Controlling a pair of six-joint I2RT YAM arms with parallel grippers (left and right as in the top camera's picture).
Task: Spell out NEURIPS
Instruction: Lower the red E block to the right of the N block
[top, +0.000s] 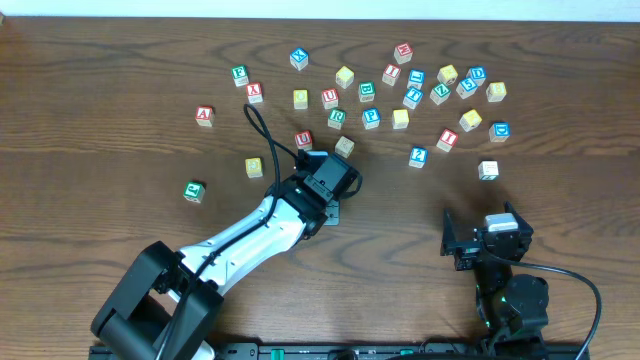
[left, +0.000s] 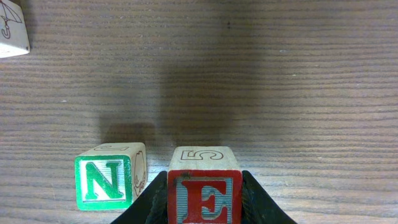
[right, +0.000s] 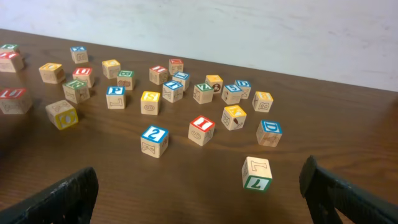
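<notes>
Dark wood-grain bench (left: 280, 93), left wrist view: left tool (left: 205, 211) clamped on red-E wooden cube (left: 204, 186), green-N wooden cube (left: 104, 180) just beside on its left, slim gap, faces level. Maybe not quite down on the bench, hard to say. Right tool (right: 199, 193) wide apart, empty.

About thirty letter cubes (top: 371, 118), two arms (top: 250, 235), one table (top: 100, 60).

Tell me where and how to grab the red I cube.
Take the red I cube by two opposite side faces, coming straight down with the right gripper. It sits flat with space all round, slightly turned, so rotate the wrist to match.
</notes>
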